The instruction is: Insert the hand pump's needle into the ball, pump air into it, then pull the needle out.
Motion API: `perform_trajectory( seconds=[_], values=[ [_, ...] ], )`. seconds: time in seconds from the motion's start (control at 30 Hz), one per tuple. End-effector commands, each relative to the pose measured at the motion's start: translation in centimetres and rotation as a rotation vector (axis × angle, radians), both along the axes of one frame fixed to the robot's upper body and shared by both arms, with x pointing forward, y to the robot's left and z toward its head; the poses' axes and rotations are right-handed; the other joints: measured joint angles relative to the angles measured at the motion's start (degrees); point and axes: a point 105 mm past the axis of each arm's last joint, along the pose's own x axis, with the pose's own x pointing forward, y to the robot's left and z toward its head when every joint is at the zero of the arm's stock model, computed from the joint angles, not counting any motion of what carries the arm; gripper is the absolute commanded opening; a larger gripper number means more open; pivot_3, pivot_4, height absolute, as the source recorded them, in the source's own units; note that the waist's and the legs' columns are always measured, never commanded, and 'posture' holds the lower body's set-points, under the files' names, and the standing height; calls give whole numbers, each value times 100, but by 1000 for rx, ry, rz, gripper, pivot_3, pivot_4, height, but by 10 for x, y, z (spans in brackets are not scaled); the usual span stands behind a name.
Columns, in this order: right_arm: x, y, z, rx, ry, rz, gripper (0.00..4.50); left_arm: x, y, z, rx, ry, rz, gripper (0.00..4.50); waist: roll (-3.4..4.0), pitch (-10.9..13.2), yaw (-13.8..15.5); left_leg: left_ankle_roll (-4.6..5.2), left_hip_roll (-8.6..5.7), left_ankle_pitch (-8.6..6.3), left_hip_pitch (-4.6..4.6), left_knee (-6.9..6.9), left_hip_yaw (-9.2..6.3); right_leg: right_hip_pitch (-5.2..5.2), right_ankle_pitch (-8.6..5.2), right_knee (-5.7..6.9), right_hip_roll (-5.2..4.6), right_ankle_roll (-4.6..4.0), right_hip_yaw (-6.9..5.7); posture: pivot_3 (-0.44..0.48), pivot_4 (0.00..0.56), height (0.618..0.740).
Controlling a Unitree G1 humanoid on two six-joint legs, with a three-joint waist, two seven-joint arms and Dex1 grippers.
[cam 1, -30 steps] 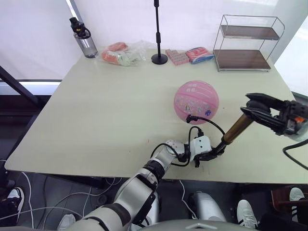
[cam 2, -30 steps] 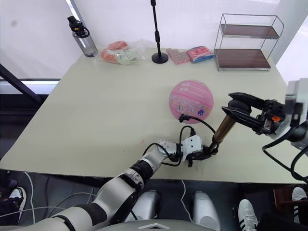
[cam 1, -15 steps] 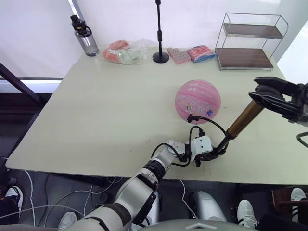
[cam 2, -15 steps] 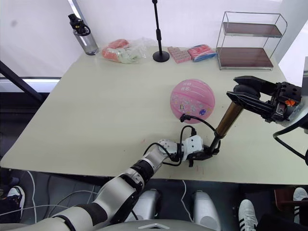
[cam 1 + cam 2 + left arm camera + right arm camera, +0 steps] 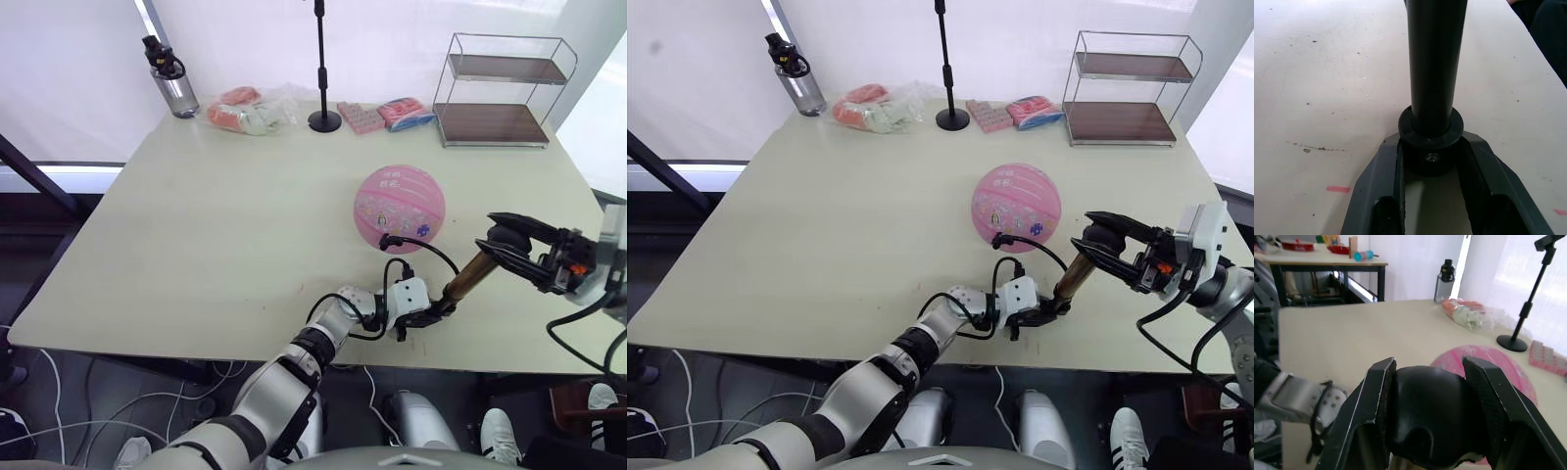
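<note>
The pink ball (image 5: 399,208) sits on the table (image 5: 196,235), a little right of the middle. The pump (image 5: 468,278) leans up from the table's near edge, close by the ball. The left gripper (image 5: 427,315) pinches the pump's black bottom end. The right gripper (image 5: 511,239) is clamped on the black handle at the top. The hose (image 5: 416,247) curls over to the ball, and the needle (image 5: 384,238) seems to be stuck in it.
</note>
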Motion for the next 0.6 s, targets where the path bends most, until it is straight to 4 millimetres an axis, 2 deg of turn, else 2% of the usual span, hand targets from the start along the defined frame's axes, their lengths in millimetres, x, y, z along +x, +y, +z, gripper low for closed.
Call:
perform_trajectory(
  seconds=[0.03,0.2,0.3,0.43,0.6],
  values=[
    [4,-8,-63,-102,157,-58,1728,-19,22,-44,151,126,12,998,-9,-13,-1,0,0,0,2,0,-1,2,0,0,0,0,-1,0,150,731],
    [4,-2,-84,-77,184,-56,1728,-19,20,-43,151,124,6,998,-26,-35,0,0,2,0,8,0,-2,8,-10,1,0,-18,-1,0,150,731],
    [3,4,-81,-70,172,-37,1728,-19,21,-44,153,125,6,998,-20,-49,1,-1,1,0,6,0,-5,7,-8,1,0,-15,-3,0,150,731],
    [0,8,-48,-39,96,-5,1728,-19,23,-44,153,129,12,998,-15,-49,1,0,1,0,5,0,-5,7,-9,1,0,-17,-2,0,150,731],
    [-2,1,-2,-42,-17,6,1728,-19,23,-45,151,133,15,998,23,-22,18,-1,0,-1,-1,0,-5,3,-8,0,-1,-14,-4,0,150,731]
  ],
)
